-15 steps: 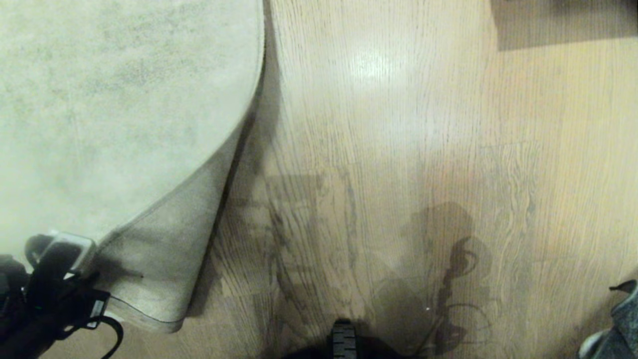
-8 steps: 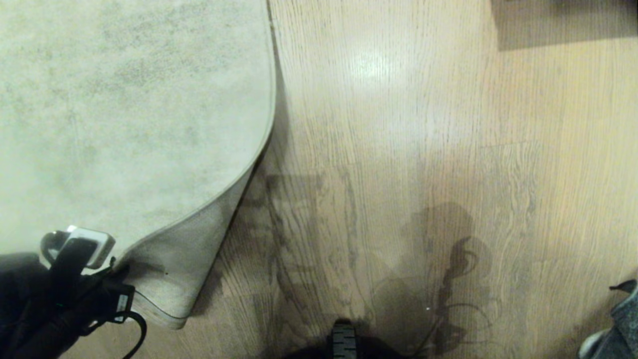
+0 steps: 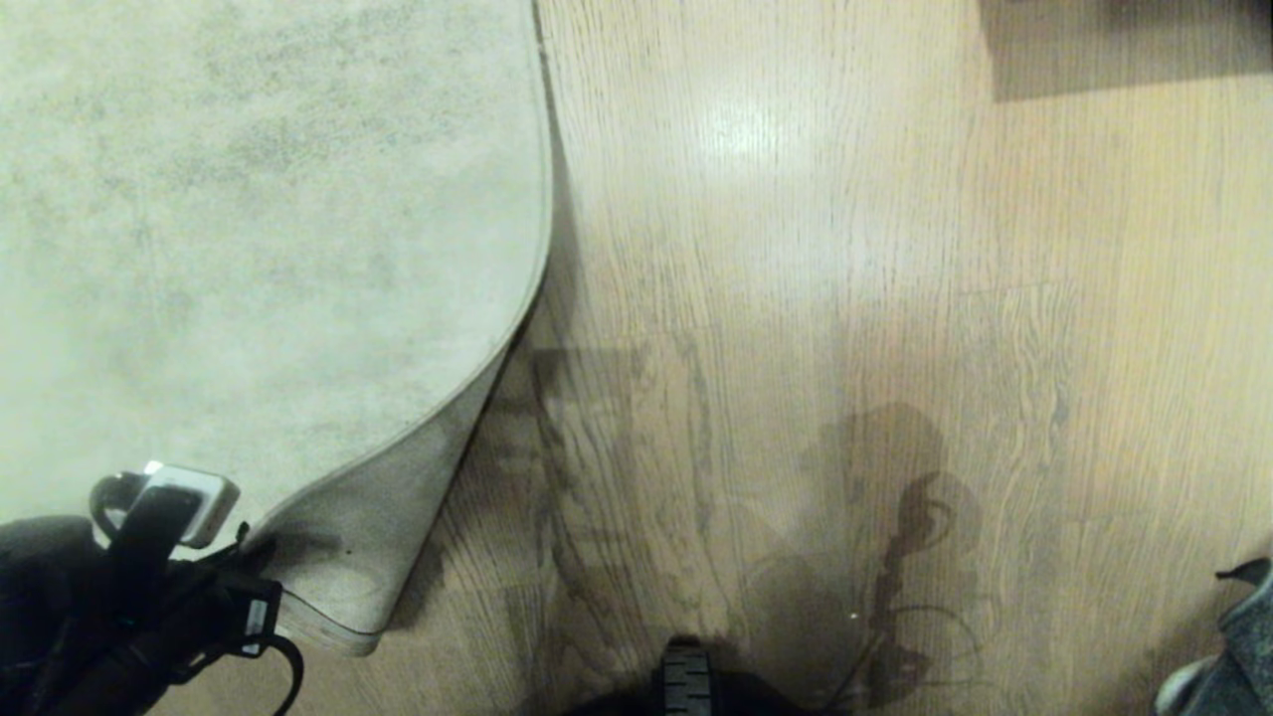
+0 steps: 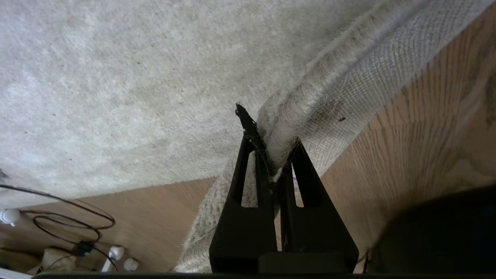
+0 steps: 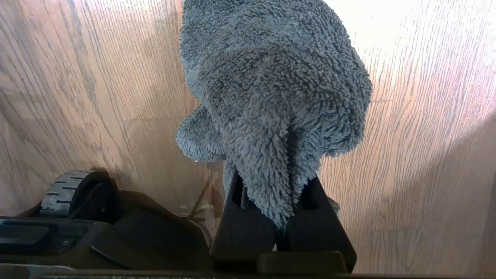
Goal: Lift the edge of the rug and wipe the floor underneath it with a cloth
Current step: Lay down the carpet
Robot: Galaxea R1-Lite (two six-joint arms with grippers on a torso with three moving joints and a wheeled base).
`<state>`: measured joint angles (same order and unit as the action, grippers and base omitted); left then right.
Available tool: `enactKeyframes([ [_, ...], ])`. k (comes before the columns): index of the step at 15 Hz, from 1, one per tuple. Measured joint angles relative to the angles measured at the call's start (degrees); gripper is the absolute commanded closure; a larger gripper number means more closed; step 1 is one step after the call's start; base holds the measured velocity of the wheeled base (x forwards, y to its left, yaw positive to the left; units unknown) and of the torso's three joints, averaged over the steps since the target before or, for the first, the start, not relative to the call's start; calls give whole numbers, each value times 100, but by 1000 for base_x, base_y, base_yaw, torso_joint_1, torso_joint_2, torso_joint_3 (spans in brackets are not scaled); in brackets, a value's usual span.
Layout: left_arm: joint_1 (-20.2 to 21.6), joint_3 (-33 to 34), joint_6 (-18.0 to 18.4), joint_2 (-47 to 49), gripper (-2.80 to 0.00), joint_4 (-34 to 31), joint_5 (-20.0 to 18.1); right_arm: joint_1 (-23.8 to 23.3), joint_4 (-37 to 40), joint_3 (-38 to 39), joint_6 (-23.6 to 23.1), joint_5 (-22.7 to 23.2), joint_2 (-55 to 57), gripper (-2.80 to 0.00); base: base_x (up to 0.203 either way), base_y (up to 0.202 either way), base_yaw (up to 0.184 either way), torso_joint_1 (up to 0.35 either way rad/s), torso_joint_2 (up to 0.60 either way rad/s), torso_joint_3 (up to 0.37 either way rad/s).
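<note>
The pale mottled rug covers the left of the head view. Its near corner is raised and curled, so the woven tan backing faces up. My left gripper is at the bottom left, shut on the rug edge. In the left wrist view the border is pinched between the black fingers of the left gripper. My right gripper is shut on the fuzzy dark grey cloth, which hangs over bare floor.
A base wheel shows at the bottom middle, also the wheel beside my right arm. A dark block sits top right. A grey shape fills the bottom right corner. Cables and white plugs lie past the rug.
My left gripper has moved right with the rug corner. The rug's right border has shifted right, and less of the backing shows. The right side has not changed.
</note>
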<state>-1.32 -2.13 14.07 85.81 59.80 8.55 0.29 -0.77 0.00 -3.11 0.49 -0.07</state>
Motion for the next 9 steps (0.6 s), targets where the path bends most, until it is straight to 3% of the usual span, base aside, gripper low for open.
enactKeyframes([
  [4, -31, 76, -83, -44, -280, 15, -6, 0, 0, 0, -2, 4, 0, 0, 0, 0, 0, 0, 0, 0],
  [9, -367, 87, -738, -191, -280, 145, -23, 0, 0, 0, -3, 3, 0, 0, 0, 0, 0, 0, 0, 0],
])
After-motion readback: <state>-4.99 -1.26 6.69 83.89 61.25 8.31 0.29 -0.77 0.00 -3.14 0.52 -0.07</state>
